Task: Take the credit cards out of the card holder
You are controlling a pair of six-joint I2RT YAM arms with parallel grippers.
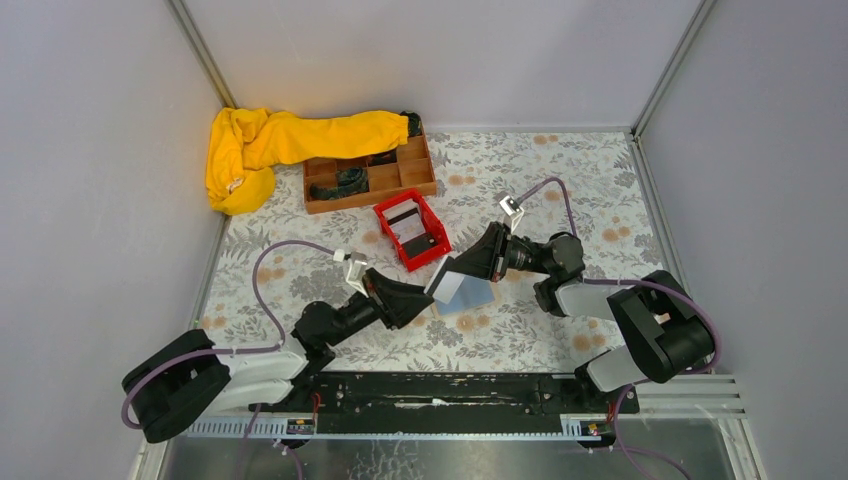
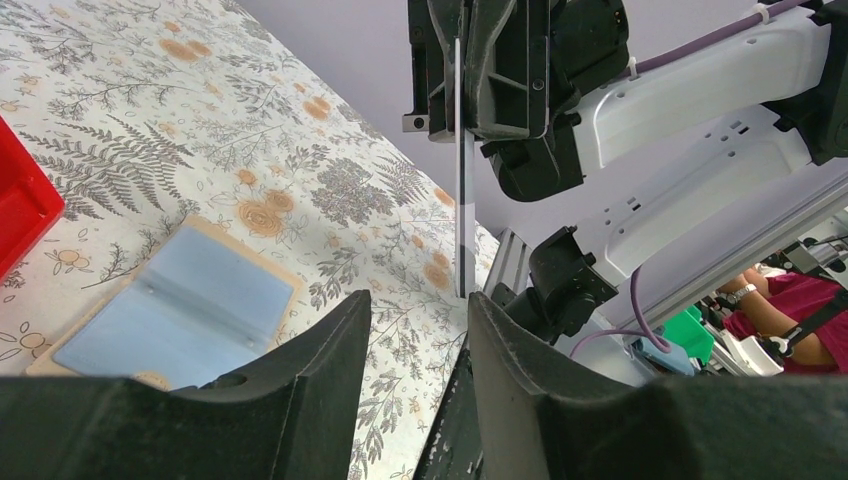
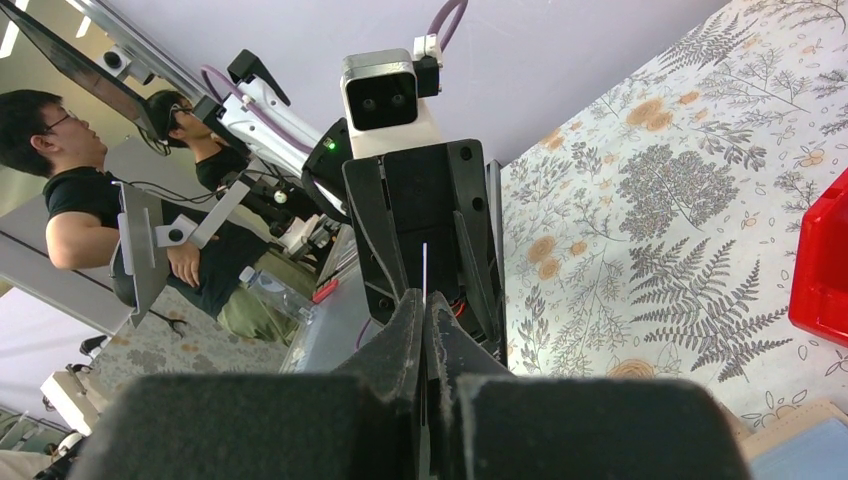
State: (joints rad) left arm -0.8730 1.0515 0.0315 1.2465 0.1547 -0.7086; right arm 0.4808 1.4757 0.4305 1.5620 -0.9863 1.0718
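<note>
Handover step, I judge: right pincer (image 2: 470, 100) clamps one credit card (image 2: 463, 210) in the air near the open card holder (image 2: 180, 310) lying on the desk (image 2: 200, 130), left pincer (image 2: 418, 315) part-open at its free end; next needs left closing squarely before right lets go.

The two black grippers meet nose to nose in the middle, so there is little room there. The right gripper (image 1: 466, 270) pinches a thin whitish card (image 1: 451, 285) tight. The card's end reaches the gap between the spread fingers of the left gripper (image 1: 424, 296). Under them lies the flat slate-blue card holder (image 1: 472, 298). Just behind sits the red plastic bin (image 1: 411, 230). The brown wooden tray (image 1: 368, 177) and a yellow cloth heap (image 1: 265, 148) fill the far left corner. The flowered table (image 1: 590, 190) is open on the far right. Grey walls (image 1: 100, 150) close both sides.
</note>
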